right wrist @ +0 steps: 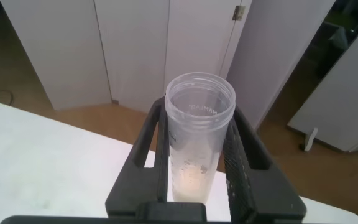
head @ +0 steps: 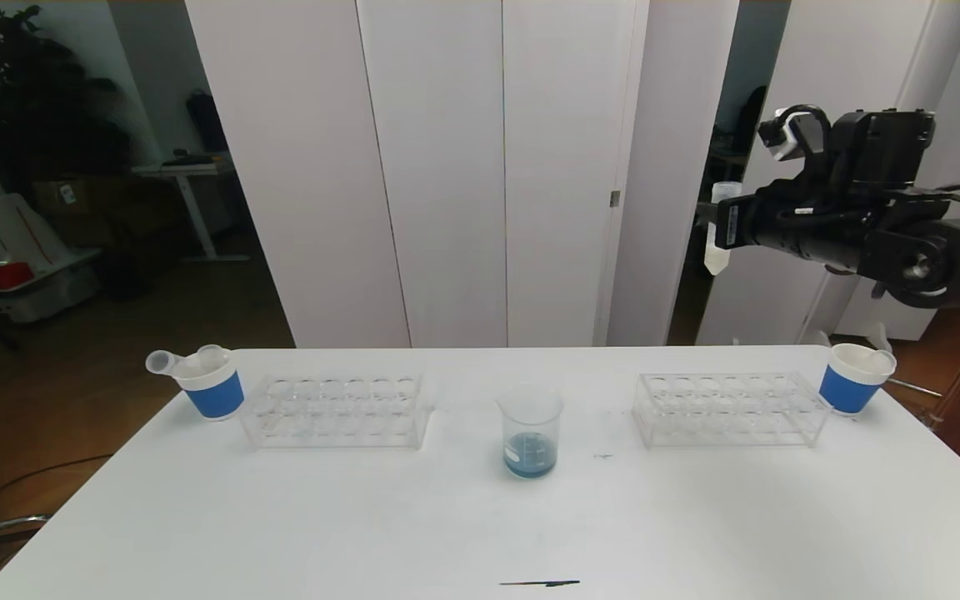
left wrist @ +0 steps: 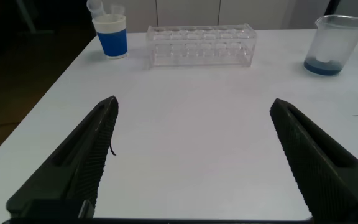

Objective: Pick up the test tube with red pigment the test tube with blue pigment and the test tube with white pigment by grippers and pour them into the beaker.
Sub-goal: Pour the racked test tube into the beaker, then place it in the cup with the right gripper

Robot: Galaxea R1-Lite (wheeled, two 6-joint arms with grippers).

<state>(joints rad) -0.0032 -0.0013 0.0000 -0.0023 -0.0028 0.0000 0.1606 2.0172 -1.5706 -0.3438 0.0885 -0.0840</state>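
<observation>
My right gripper [head: 717, 227] is raised high above the table's far right and is shut on the test tube with white pigment [head: 720, 229], held upright. In the right wrist view the tube [right wrist: 197, 140] stands open-mouthed between the two fingers [right wrist: 236, 158], with cream-white pigment at its base. The beaker [head: 530, 431] stands at the table's middle with blue liquid in its bottom; it also shows in the left wrist view [left wrist: 333, 45]. My left gripper [left wrist: 194, 112] is open and empty, low over the near left of the table. No tubes with red or blue pigment are in view.
Two clear empty tube racks [head: 335, 410] [head: 729, 407] stand left and right of the beaker. A white-and-blue paper cup [head: 210, 385] holding empty tubes sits far left, another cup [head: 853, 379] far right. A dark streak [head: 540, 583] lies near the front edge.
</observation>
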